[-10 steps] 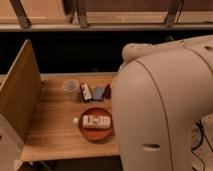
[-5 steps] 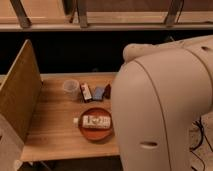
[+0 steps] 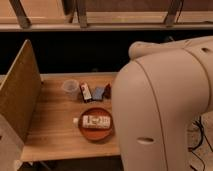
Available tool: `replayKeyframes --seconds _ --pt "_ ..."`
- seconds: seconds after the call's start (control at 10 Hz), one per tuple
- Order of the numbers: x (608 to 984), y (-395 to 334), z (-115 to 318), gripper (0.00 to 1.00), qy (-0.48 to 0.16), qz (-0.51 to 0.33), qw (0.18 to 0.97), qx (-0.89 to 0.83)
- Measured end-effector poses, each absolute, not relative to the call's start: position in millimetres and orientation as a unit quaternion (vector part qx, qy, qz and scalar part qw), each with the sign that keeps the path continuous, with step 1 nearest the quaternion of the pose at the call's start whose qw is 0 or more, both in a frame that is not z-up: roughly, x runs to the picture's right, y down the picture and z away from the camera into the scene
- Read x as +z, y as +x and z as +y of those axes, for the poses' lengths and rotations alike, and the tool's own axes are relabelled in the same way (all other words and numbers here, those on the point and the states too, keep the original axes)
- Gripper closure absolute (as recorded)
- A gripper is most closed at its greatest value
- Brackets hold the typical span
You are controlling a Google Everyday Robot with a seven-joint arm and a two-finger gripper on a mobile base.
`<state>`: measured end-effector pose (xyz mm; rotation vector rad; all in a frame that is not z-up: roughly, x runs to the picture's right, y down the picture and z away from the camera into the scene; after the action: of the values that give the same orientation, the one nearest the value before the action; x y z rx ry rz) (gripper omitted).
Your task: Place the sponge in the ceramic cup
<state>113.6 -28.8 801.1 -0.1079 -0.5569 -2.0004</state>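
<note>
The ceramic cup point(image 3: 70, 89), pale and round, stands on the wooden table point(image 3: 55, 135) near its back edge. To its right lies a red-and-white small box point(image 3: 86, 92), then the blue-grey sponge point(image 3: 98, 92) flat on the table, then a dark red small item point(image 3: 107, 91). My white arm point(image 3: 165, 105) fills the right side of the view and hides the table's right end. My gripper is out of view; none of it shows in this frame.
A red-orange plate point(image 3: 95, 134) sits at the table's front with a white labelled bottle point(image 3: 94, 120) lying across it. A tall wooden panel point(image 3: 20, 95) walls the table's left side. A dark shelf edge and metal rails run behind.
</note>
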Motion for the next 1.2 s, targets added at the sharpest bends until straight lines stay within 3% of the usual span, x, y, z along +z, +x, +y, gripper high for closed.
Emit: replayKeyframes --seconds 0.6,1.2 --pt "851 34 -56 0.2 0.037 -0.196 0.449 -0.871" --pt "895 -24 -28 0.2 0.083 -0.224 0.435 -0.868"
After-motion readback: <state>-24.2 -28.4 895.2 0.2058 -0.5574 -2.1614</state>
